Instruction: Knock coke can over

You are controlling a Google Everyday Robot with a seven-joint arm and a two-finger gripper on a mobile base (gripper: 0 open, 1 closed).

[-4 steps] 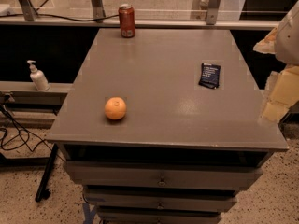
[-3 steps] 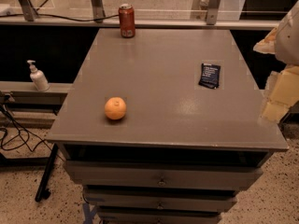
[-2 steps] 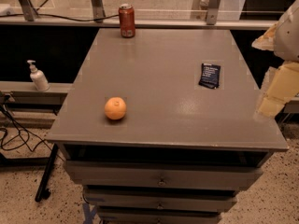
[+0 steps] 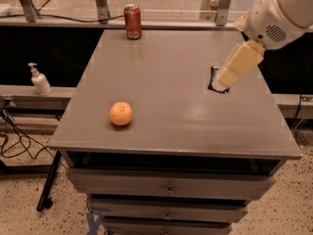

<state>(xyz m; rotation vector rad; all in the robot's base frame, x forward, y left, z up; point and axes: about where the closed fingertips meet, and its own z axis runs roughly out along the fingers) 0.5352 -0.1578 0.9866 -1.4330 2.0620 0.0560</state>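
The red coke can (image 4: pixel 132 21) stands upright at the far edge of the grey table (image 4: pixel 161 72), left of centre. My gripper (image 4: pixel 227 79) hangs over the right side of the table, at the end of the white arm (image 4: pixel 276 13) that reaches in from the upper right. It is far to the right of the can and nearer the front, not touching it. An orange (image 4: pixel 121 113) lies on the table's front left part.
A dark flat packet (image 4: pixel 213 83) lies on the table's right side, partly hidden under the gripper. A soap dispenser (image 4: pixel 39 80) stands on a ledge to the left. Drawers (image 4: pixel 168 187) sit below the tabletop. Metal posts and a rail run behind the can.
The arm has swung left from the table's right edge to over the tabletop, and the gripper now covers part of the dark packet. The can and the orange have not moved.
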